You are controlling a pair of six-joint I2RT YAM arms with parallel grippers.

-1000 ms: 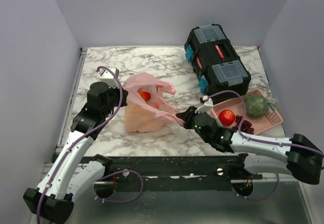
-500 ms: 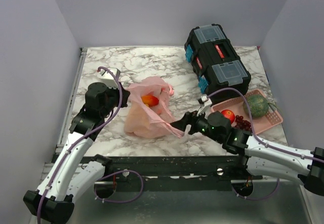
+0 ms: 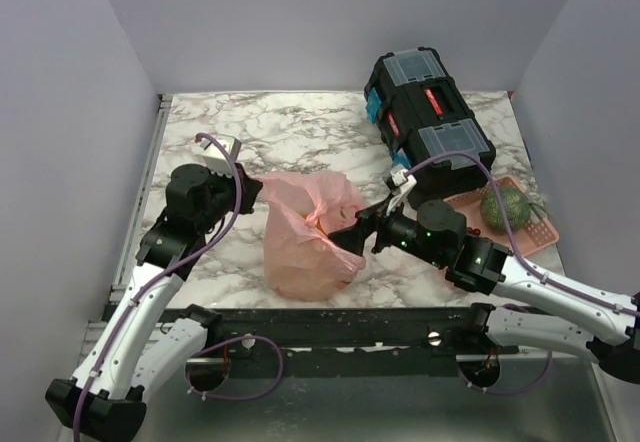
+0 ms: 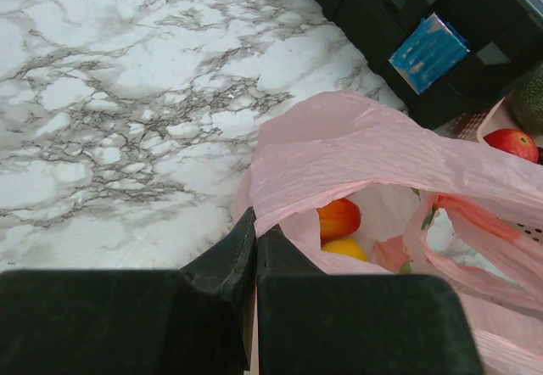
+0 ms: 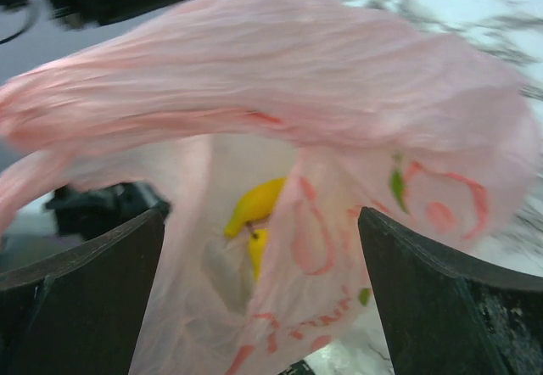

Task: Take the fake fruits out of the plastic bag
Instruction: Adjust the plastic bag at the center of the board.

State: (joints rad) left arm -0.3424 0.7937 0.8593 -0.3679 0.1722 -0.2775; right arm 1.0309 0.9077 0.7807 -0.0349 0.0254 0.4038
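Observation:
The pink plastic bag point(image 3: 308, 234) stands bunched in the middle of the marble table. My left gripper point(image 3: 250, 188) is shut on the bag's upper left rim point(image 4: 280, 201), holding the mouth up. Inside, the left wrist view shows an orange fruit point(image 4: 338, 219) above a yellow one point(image 4: 344, 249). My right gripper point(image 3: 362, 234) is at the bag's right side with its jaws wide open. In the right wrist view the bag point(image 5: 322, 95) fills the space between the fingers point(image 5: 102, 290), and a yellow banana point(image 5: 254, 204) shows through the opening.
A black toolbox point(image 3: 430, 122) lies at the back right. A pink basket point(image 3: 535, 230) to the right of the bag holds a green netted melon point(image 3: 505, 206) and a red apple point(image 4: 512, 142). Grey walls close in the table.
My right gripper let go of the bag's handle, opened wide and moved up against the bag's right side. The bag went from held open to bunched upright. My left gripper stayed shut on the rim.

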